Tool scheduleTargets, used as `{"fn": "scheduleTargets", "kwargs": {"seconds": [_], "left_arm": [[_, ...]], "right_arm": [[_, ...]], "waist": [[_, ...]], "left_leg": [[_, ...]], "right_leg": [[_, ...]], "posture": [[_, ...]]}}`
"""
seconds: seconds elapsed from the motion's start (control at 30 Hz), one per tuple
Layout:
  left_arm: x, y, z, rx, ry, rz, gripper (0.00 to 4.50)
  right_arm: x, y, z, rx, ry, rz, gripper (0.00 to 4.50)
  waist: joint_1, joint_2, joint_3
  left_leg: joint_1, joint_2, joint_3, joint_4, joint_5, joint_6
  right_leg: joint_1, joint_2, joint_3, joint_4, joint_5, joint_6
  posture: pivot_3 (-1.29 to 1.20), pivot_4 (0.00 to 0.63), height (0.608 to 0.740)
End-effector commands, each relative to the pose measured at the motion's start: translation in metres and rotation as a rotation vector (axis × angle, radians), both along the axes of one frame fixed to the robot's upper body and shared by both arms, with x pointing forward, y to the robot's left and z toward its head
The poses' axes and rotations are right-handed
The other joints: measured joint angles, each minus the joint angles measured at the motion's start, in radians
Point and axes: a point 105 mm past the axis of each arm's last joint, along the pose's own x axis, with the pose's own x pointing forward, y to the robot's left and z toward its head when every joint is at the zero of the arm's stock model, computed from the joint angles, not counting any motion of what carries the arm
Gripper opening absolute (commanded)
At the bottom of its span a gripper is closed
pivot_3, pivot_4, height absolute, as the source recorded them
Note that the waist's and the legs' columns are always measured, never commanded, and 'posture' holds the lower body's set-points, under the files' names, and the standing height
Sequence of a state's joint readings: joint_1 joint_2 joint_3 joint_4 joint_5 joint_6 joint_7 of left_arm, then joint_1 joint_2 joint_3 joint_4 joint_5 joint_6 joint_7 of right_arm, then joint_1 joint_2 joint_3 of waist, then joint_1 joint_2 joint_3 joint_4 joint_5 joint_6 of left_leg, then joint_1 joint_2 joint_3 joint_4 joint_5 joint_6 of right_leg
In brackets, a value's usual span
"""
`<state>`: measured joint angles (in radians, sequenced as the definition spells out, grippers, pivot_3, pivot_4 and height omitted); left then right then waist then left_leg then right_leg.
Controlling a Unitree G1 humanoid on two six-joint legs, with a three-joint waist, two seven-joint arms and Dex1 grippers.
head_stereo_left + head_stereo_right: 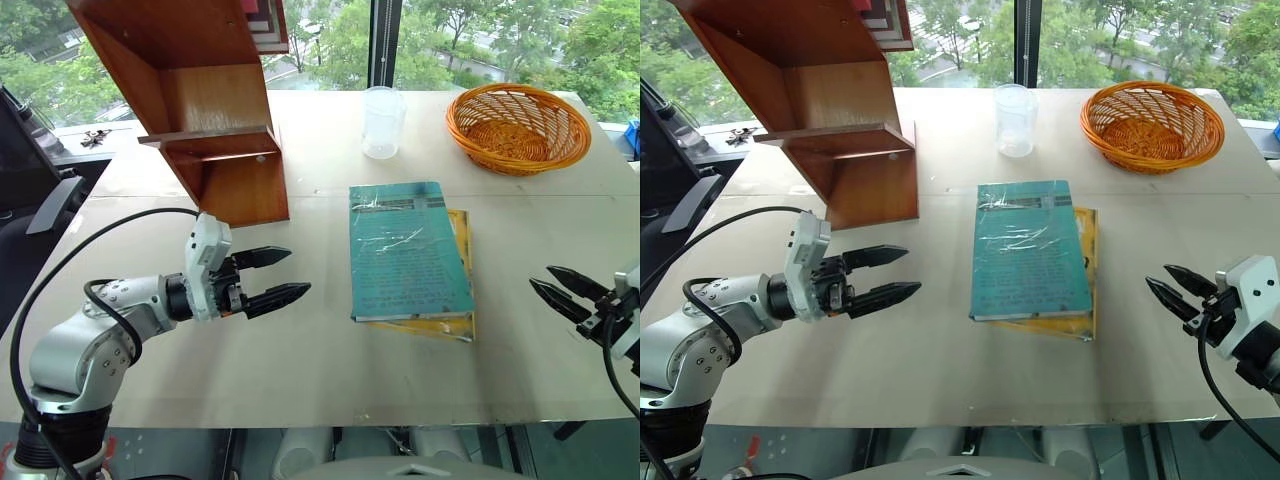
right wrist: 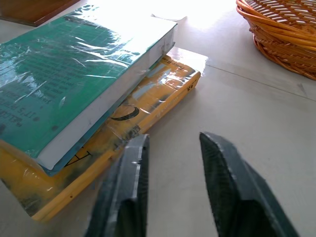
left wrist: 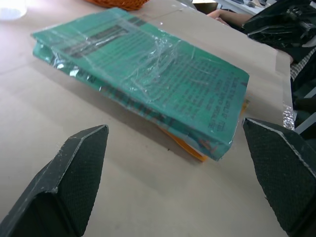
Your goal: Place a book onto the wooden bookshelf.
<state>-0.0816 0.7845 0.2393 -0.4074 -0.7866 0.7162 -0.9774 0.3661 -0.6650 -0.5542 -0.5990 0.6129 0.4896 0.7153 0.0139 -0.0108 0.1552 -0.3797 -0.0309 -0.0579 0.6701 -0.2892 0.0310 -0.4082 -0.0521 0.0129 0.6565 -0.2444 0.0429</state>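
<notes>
The teal-green book lies flat in the middle of the table on top of a yellow book. Its plastic wrap is scuffed and glossy. The wooden bookshelf stands at the back left, reddish-brown, with a paler shelf board. My left gripper hovers left of the book and points at it, jaws wide open and empty. Hovering right of the books, my right gripper points toward them. Its fingers are a narrow gap apart with nothing between.
A clear plastic cup stands behind the books. An orange wicker basket sits at the back right. A black chair is beside the table's left edge. Bare tabletop lies in front of both grippers.
</notes>
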Motion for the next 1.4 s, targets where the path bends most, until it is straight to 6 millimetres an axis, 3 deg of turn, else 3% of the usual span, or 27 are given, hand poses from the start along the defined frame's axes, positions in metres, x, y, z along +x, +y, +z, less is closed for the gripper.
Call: {"fn": "scheduleTargets", "kwargs": {"seconds": [0.03,0.1,0.27,0.4,0.5,0.7,0.87,1.03,1.33,1.4], "left_arm": [[0.004,0.001,0.004,0.01,-0.02,-0.008,4.5],[0.006,0.002,0.002,0.017,-0.011,-0.014,4.5],[0.011,0.004,-0.001,0.034,0.002,-0.029,4.5],[0.011,0.005,-0.002,0.02,0.038,-0.022,4.5],[0.012,0.006,-0.003,0.001,0.102,-0.012,4.5],[0.026,-0.01,-0.012,-0.175,0.546,0.029,4.5],[0.06,-0.043,-0.027,-0.352,0.8,0.067,4.5],[0.086,-0.06,-0.034,-0.454,0.895,0.102,4.5],[0.094,-0.093,-0.042,-0.498,0.972,0.015,4.5],[0.094,-0.094,-0.043,-0.497,0.97,-0.003,3.94]], "right_arm": [[-0.008,0.017,0.013,-0.031,-0.055,0.115,1.62],[-0.009,0.021,0.019,-0.032,-0.078,0.135,2.75],[-0.007,0.02,0.021,-0.054,-0.089,0.13,4.41],[-0.005,0.016,0.018,-0.067,-0.106,0.089,4.41],[-0.013,0.025,0.016,-0.042,-0.093,0.139,4.41],[-0.031,0.041,0.022,-0.074,-0.137,0.25,4.41],[-0.046,0.052,0.026,-0.071,-0.149,0.291,4.41],[-0.059,0.06,0.032,-0.06,-0.182,0.285,4.41],[-0.063,0.063,0.033,-0.082,-0.191,0.244,4.41],[-0.063,0.063,0.033,-0.083,-0.192,0.24,4.5]], "waist": [[0.0,0.0,0.0],[-0.001,0.0,0.0],[-0.002,0.0,0.0],[-0.002,0.0,0.0],[0.001,0.0,0.0],[0.0,0.0,0.0],[0.0,-0.003,0.0],[-0.006,-0.004,0.0],[0.002,-0.005,0.0],[0.0,-0.005,0.0]], "left_leg": [[0.0,0.0,0.0,0.0,0.0,0.0],[0.0,0.0,0.0,0.0,0.0,0.0],[0.0,0.0,0.0,0.0,0.0,0.0],[0.0,0.0,0.0,0.0,0.0,0.0],[0.0,0.0,0.0,0.0,0.0,0.0],[0.0,0.0,-0.002,0.002,0.0,0.0],[0.0,-0.002,-0.003,0.006,0.0,0.0],[0.0,-0.001,-0.003,0.006,0.003,-0.005],[0.0,-0.002,-0.003,0.006,0.003,-0.005],[0.0,-0.002,-0.002,0.006,0.003,-0.005]], "right_leg": [[0.0,0.0,0.0,0.0,0.0,0.0],[0.0,0.001,0.0,0.0,0.0,0.0],[0.0,0.001,0.0,0.001,0.0,0.0],[0.0,0.001,0.0,0.001,0.0,0.0],[0.0,0.001,0.0,0.001,0.0,0.0],[0.001,0.001,-0.002,0.002,0.0,0.001],[0.002,0.005,-0.003,0.005,0.0,0.001],[0.001,0.004,0.0,0.005,0.0,0.001],[0.001,0.002,0.0,0.005,0.0,0.001],[0.001,0.002,0.0,0.005,0.0,0.001]], "posture": [[0.0,0.15,0.74],[0.0,0.15,0.74],[0.0,0.15,0.74],[0.0,0.15,0.74],[0.0,0.15,0.74],[0.0,0.15,0.74],[0.0,0.15,0.74],[0.0,0.15,0.74],[0.0,0.15,0.74],[0.0,0.15,0.74]]}}
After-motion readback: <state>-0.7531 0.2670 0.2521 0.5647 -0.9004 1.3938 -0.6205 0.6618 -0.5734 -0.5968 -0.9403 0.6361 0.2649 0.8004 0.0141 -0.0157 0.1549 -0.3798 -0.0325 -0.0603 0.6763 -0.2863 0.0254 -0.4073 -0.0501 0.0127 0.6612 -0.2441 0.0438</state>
